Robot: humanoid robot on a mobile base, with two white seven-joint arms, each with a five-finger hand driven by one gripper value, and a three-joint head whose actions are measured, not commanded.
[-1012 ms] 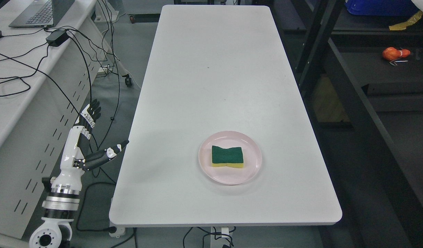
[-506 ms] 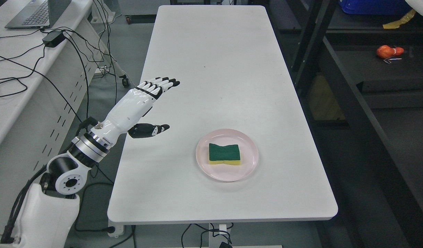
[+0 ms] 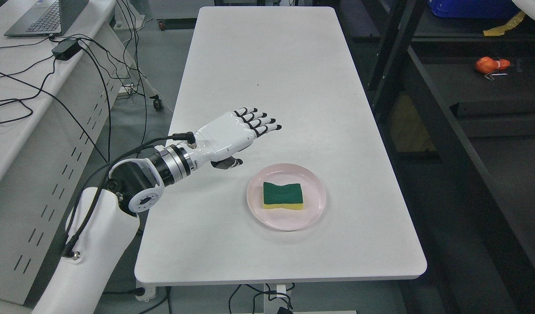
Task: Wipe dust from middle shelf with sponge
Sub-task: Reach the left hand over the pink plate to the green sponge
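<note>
Item 1: sponge [image 3: 283, 196]. Green scouring face up, yellow foam layer showing along its near edge. Waisted shape. Lies flat on item 2, roughly centred. Nothing touching it from above.

Item 2: plate [image 3: 313, 215]. Pink, round, shallow. Sits on table, near half, a bit right of centre.

Item 3: table [image 3: 267, 78]. White top, rounded corners, runs lengthwise away from camera. Far half bare apart from a few small specks.

Item 4: left hand [image 3: 234, 133]. White shell w/ black finger joints and tips. Arm enters from lower left, forearm angled up and to the right over table's left edge. Fingers [image 3: 259, 122] extended, held close together, pointing right and away; thumb tucked below palm. Holds nothing. Hand sits above tabletop, up and left of plate, apart from plate and sponge. Black cable runs along wrist.

Item 5: shelf unit [image 3: 450, 131]. Dark frame, right of table. An orange object [image 3: 490, 64] lies on one shelf level.

Item 6: desk [image 3: 27, 100]. White, left of table, carrying a laptop [image 3: 40, 17], a black power adapter [image 3: 66, 48] and loose cables.
</note>
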